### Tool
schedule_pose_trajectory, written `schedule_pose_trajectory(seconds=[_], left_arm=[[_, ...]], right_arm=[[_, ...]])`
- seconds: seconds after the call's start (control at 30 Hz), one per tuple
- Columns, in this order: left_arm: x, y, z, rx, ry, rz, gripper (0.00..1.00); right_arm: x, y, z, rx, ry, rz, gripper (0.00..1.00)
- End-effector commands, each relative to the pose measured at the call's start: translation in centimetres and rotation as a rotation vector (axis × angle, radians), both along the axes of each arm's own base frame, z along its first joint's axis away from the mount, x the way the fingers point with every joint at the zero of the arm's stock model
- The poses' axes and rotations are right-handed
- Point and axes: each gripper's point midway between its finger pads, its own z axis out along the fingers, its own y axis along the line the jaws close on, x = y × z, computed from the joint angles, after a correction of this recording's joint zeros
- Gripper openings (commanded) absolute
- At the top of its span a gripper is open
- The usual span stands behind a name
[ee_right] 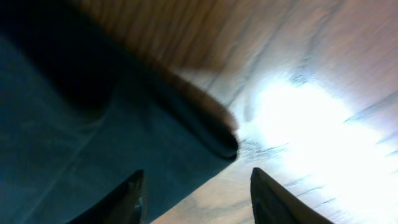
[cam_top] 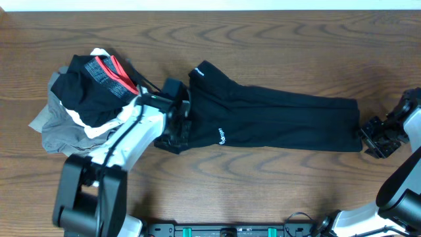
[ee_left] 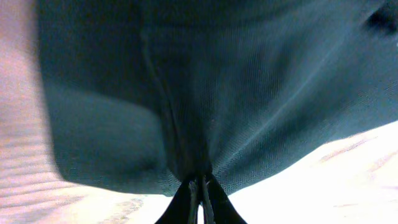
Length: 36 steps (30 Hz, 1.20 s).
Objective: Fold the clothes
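One trousers (cam_top: 276,112) corner under left gripper (ee_left: 199,188)

Left arm (cam_top: 125,141): white moulded link shells, black joint housings. Thin black cable runs along link. Large black cylindrical base block (cam_top: 89,197) at near-left.
Left gripper (cam_top: 179,122): black, boxy body. Left wrist view: fingertips (ee_left: 186,202) black, tapering to narrow points.
Right arm (cam_top: 402,176): same white shells, dark joints.
Right gripper (cam_top: 367,136): black, angular, bracketed frame. Right wrist view: fingers (ee_right: 127,199) dark, blunt, wedge-shaped.
Black base rail (cam_top: 223,230) along near edge, green connectors, black cables.
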Motion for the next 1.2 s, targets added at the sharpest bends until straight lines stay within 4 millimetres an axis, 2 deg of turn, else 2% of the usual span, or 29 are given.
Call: schedule_pose_trajectory(seconds=[0.0,0.2,0.23,0.33,0.37,0.4,0.63,0.77,0.83,0.93,1.03,1.17], left_arm=[[2.3,0.5,3.2,-0.014,-0.124,0.042,0.06],[2.7,0.8,4.0,-0.017,-0.159,0.051,0.06],[2.7,0.8,4.0,-0.017,-0.158,0.051,0.06],[2.7,0.8,4.0,-0.017,-0.158,0.051,0.06],[2.7,0.8,4.0,-0.017,-0.157,0.051,0.06],[2.6,0.8,4.0,-0.015,-0.155,0.051,0.06],[2.0,2.1,3.7,0.057,-0.135,0.058,0.06],[1.6,1.2,3.8,0.004,-0.116,0.050,0.07],[1.4,0.4,3.8,-0.041,-0.102,0.044,0.27],[0.9,-1.9,3.8,-0.158,-0.075,-0.025,0.39],[0.3,-3.9,3.0,-0.219,-0.055,-0.073,0.49],[-0.2,-5.8,1.1,-0.216,-0.027,-0.132,0.54]], right_arm=[[-0.5,0.0,-0.5,-0.003,0.019,-0.008,0.46],[-1.4,0.7,-2.7,0.000,0.015,-0.020,0.39],[-1.4,0.9,-3.0,0.007,0.010,-0.020,0.36],[-1.6,1.1,-3.3,0.021,0.007,-0.025,0.11],[-1.7,0.9,-3.0,0.020,0.009,-0.030,0.04],[-1.9,0.4,-2.6,0.010,0.014,-0.041,0.01],[-1.9,-4.3,2.3,-0.078,-0.045,-0.153,0.01],[-2.2,-4.8,3.3,-0.092,-0.061,-0.170,0.01],[-2.3,-4.7,3.3,-0.090,-0.057,-0.169,0.01],[-2.4,-4.6,3.2,-0.086,-0.053,-0.168,0.01],[-2.4,-4.4,3.2,-0.083,-0.049,-0.165,0.01],[-2.3,-4.2,3.2,-0.082,-0.048,-0.156,0.01]])
